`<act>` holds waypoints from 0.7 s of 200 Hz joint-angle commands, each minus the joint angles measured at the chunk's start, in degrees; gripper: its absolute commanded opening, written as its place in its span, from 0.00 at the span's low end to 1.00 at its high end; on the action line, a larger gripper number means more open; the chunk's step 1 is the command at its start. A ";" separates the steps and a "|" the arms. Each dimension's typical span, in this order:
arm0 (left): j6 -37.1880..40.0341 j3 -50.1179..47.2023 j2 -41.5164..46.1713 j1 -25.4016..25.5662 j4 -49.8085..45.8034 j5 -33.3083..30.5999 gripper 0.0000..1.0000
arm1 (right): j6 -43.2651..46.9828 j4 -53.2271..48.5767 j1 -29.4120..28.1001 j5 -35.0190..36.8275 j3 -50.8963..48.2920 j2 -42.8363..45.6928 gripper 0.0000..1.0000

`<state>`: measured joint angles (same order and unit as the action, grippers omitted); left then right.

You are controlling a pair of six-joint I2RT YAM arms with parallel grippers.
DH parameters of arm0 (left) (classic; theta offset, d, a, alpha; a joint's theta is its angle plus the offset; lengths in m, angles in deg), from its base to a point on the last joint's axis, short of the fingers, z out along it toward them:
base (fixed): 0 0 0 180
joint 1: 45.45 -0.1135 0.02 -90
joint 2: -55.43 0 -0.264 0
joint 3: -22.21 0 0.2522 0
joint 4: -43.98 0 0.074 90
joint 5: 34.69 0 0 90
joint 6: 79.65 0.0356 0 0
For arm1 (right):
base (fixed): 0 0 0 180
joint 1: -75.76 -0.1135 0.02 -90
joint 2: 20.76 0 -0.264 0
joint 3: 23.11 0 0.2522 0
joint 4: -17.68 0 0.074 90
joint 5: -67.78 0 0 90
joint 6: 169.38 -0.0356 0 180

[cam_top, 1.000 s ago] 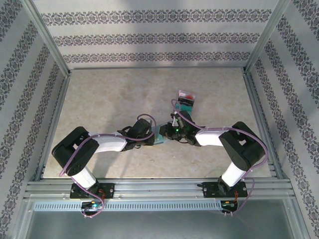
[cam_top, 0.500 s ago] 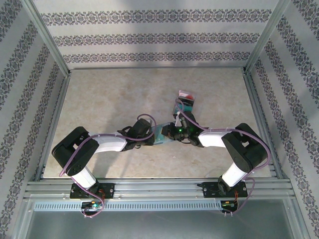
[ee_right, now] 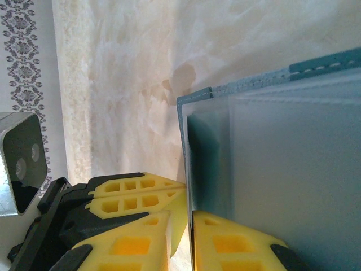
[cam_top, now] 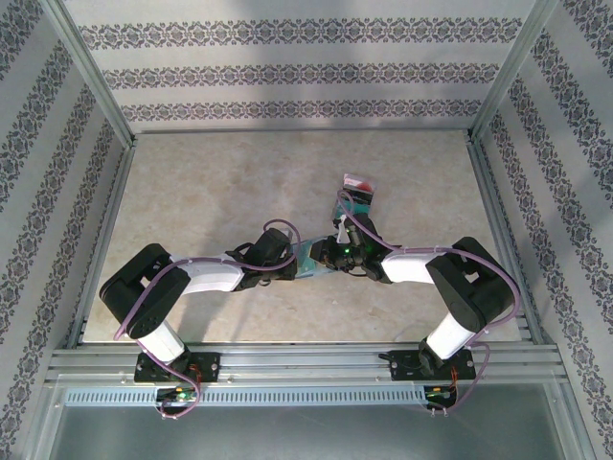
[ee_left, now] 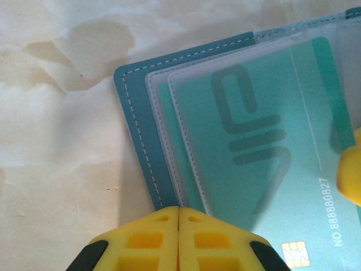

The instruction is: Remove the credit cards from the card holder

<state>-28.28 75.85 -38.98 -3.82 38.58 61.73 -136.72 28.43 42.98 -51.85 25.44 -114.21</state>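
Note:
The teal card holder lies open mid-table between both grippers. In the left wrist view its stitched teal cover shows, with a teal credit card still inside a clear pocket. My left gripper is shut, and its yellow tips press down on the holder's near edge. My right gripper has its jaws narrowly parted. They straddle the holder's thin edge, which lies against one finger with a gap on the other side. One right fingertip rests on the pocket. Loose red, teal and dark credit cards lie beyond.
The beige marbled tabletop has free room to the left and at the back. Metal frame rails and patterned walls enclose it on three sides. The left gripper's yellow fingers sit close beside my right fingers.
The right arm shifted slightly at first, then held still. The left arm, the holder and the loose cards have not moved.

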 commanded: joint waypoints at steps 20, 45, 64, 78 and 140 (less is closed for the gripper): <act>-0.13 -0.15 -0.95 0.30 -2.71 -1.14 0.07 | -0.83 2.73 1.05 -1.57 -1.60 2.02 0.18; -0.13 -0.06 -1.05 0.30 -2.65 -1.14 0.07 | -0.84 2.73 1.44 -1.66 -1.91 2.52 0.18; -0.22 0.01 -1.13 0.21 -2.68 -1.05 0.07 | -0.62 2.73 1.57 -1.84 -1.99 2.74 0.18; -0.17 0.00 -1.21 0.21 -2.69 -1.04 0.07 | -0.59 2.72 1.66 -1.92 -2.00 2.89 0.18; -0.30 -0.06 -1.17 0.12 -2.76 -1.05 0.07 | -0.33 2.62 2.45 -2.10 -2.70 3.76 0.17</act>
<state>-28.28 75.85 -38.98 -3.82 38.58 61.71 -136.94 29.09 44.84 -52.50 23.43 -112.28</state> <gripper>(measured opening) 0.069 0.180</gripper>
